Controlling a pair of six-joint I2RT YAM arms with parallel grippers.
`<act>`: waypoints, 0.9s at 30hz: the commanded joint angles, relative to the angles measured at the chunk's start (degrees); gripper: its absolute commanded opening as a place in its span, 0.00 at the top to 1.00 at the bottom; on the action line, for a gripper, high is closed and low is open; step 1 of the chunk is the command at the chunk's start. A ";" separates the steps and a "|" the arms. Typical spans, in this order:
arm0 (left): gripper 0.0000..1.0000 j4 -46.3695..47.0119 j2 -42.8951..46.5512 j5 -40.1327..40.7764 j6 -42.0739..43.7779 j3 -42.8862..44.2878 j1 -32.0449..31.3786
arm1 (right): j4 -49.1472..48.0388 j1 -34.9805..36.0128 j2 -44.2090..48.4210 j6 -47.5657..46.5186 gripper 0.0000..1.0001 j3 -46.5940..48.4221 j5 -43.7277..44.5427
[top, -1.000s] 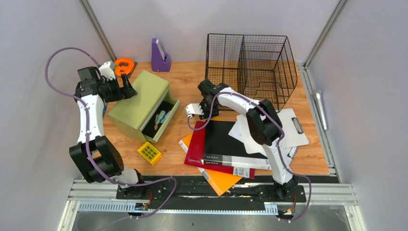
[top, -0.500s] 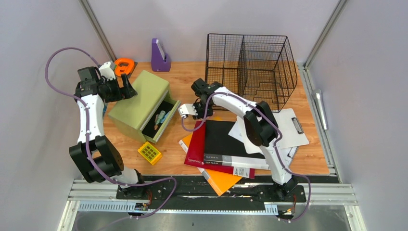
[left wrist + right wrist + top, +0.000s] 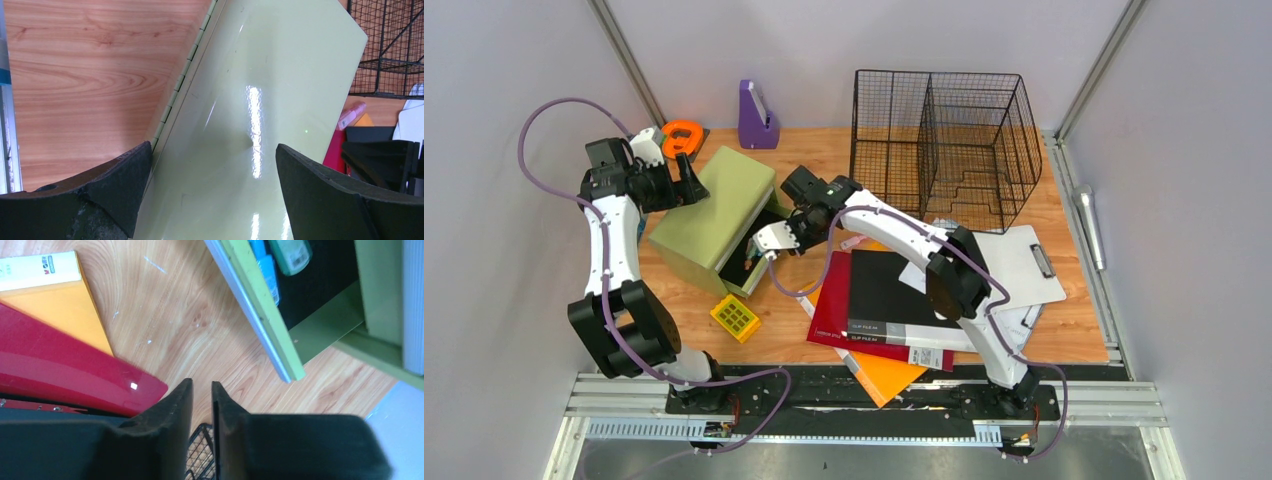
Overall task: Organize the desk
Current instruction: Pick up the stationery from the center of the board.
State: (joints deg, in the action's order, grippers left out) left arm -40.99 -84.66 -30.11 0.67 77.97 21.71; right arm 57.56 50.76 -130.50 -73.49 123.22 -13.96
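Observation:
The desk (image 3: 816, 158) holds a green drawer box (image 3: 709, 210) with its drawer (image 3: 762, 243) pulled out and pens (image 3: 280, 255) inside. My left gripper (image 3: 689, 185) is open and straddles the box's glossy top (image 3: 260, 100), with one finger (image 3: 120, 175) at the hinged edge. My right gripper (image 3: 776, 240) hangs just in front of the drawer's front panel (image 3: 260, 310). Its jaws are almost shut (image 3: 202, 385), leaving a thin slit with nothing in it. Right of it lies a stack of red (image 3: 829, 300), black (image 3: 894, 295) and orange (image 3: 884, 375) folders.
A black wire basket (image 3: 949, 135) stands at the back right, with a clipboard (image 3: 1024, 260) and loose papers in front of it. A yellow tray (image 3: 735, 317) lies near the drawer. A purple holder (image 3: 757, 118) and an orange tape dispenser (image 3: 682, 137) sit at the back left.
My right arm has swung left from above the folders to the drawer's front, and its jaws have narrowed. The left arm has not moved.

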 commanded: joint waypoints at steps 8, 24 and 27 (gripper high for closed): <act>0.00 -2.57 -0.60 -2.42 -1.37 1.09 -0.80 | 0.30 -6.65 3.24 -3.04 0.60 -7.76 1.44; 0.00 -2.21 -0.93 -1.48 -1.42 0.25 -0.82 | 0.34 -9.90 -2.14 -6.10 0.61 -9.38 1.51; 0.00 -2.25 -0.94 -1.34 -1.30 0.17 -0.80 | 0.30 -9.98 -2.23 -6.27 0.61 -9.93 1.75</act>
State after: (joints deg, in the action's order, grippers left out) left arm -40.93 -84.79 -30.09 0.47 78.02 21.71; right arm 57.87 41.04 -132.00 -77.65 114.13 -11.92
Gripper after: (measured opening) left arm 0.997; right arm 0.386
